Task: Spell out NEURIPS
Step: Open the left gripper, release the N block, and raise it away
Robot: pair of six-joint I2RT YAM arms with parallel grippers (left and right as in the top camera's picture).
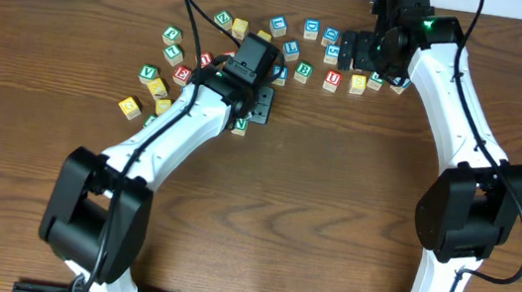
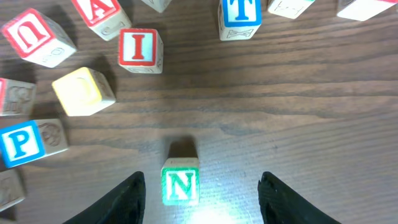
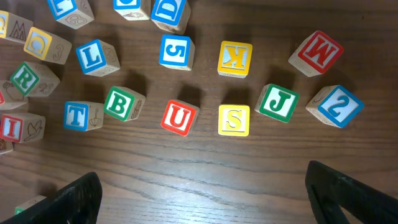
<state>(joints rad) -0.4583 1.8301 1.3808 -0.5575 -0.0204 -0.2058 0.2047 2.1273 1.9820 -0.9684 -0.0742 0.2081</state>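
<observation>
1. Your left gripper point(image 2: 203, 194) is spread and empty; the N block point(image 2: 181, 184) sits on the table between its fingers, slightly off-centre.
2. Your right gripper point(image 3: 211, 198), also spread, is well apart from the N block.

The left arm point(image 1: 173, 130) is stretching from 7 o'clock toward 12, its left gripper point(image 2: 202, 193) hanging with jaws parted. The right arm point(image 1: 456, 100) is angling from 5 toward 1, its right gripper point(image 3: 208, 193) gaping wide.

Painted wooden blocks point(image 3: 234, 120), matt woodgrain table point(image 3: 205, 180)
</observation>
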